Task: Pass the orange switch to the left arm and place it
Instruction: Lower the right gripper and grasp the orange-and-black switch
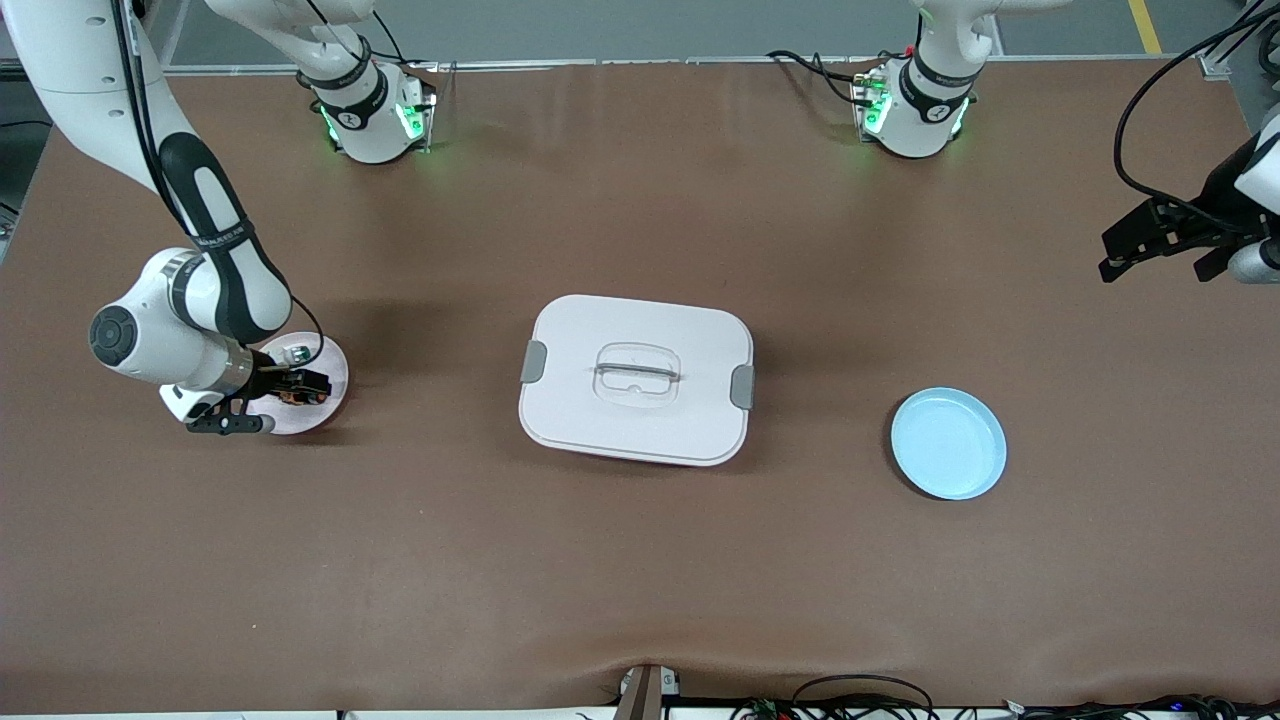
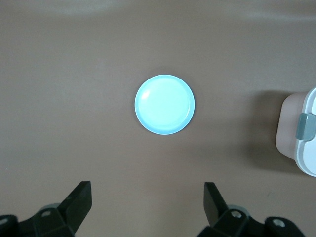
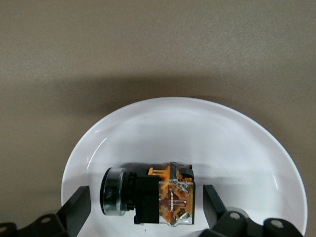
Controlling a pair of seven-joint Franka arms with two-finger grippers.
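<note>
Light blue plate: the round light blue plastic plate [image 1: 948,443] lies nearest the camera, toward my left arm's end of the table, with nothing on it.
Switch: the tiny black push-button switch with orange body parts [image 3: 157,195] lies on its side on the round pink plate [image 1: 325,400], beside a small silver-white part [image 1: 297,353].
Right gripper: my right gripper [image 3: 143,207] is low over the pink plate, fingers spread wide either side of the switch, not yet clenched.
Left gripper: my left gripper [image 2: 145,202] waits released, high over the table's end.
Box: the big white rounded plastic box [image 1: 636,379] sits between the plates.
Risk: closing off-centre could roll the switch away; carrying it low could clip the box.
</note>
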